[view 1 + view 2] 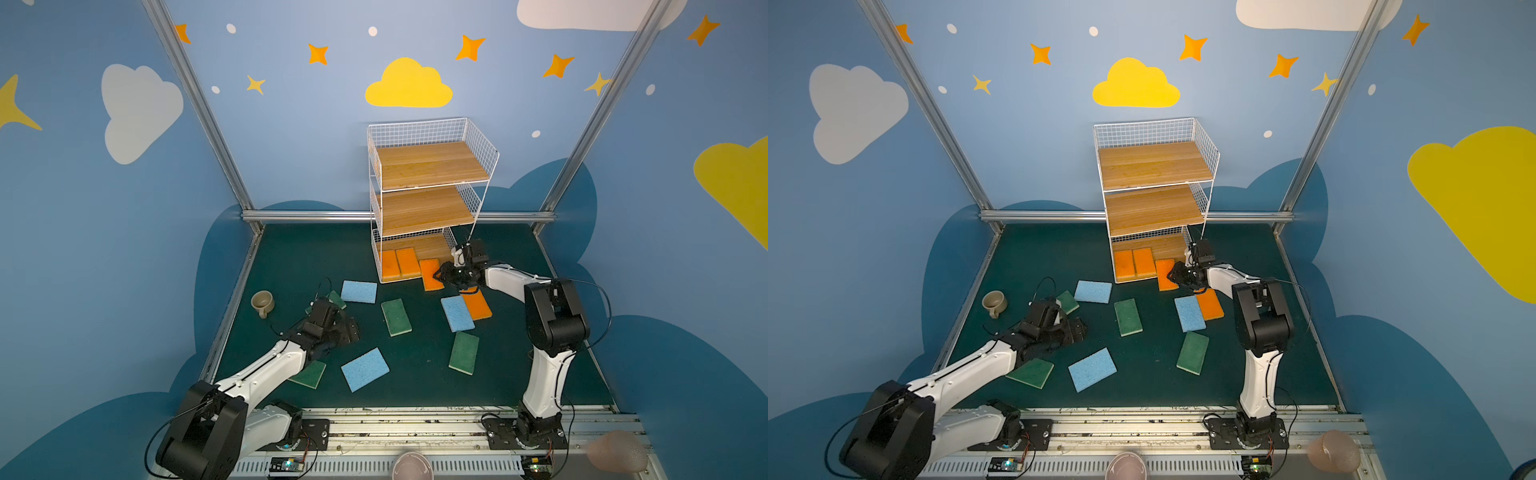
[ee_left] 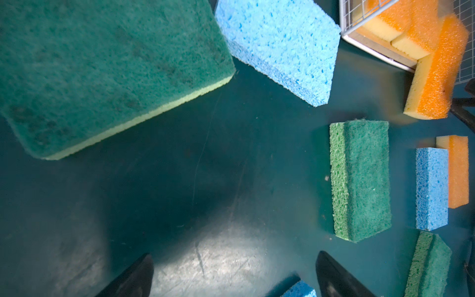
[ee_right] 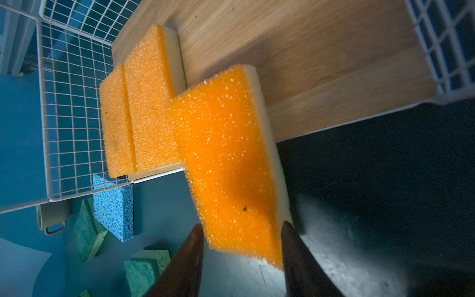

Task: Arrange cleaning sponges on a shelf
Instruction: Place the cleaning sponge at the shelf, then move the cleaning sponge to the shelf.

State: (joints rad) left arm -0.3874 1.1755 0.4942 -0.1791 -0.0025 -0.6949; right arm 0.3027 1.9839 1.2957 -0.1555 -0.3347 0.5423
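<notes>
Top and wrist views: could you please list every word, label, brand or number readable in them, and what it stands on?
None readable in any view.
White wire shelf with wooden planks, beige cup, flat orange sponges, dark green sponges, light blue sponges: no marking visible.
Small circuit board on the front rail: print too small to read.

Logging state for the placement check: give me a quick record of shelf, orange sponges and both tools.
shelf: two orange sponges flat on bottom tier
third orange sponge: partly on bottom plank, overhanging front edge
right tool: straddles its overhanging end; grip unclear
left tool: open, empty, above table
table: fourth orange sponge, three blue sponges, four green sponges
</notes>
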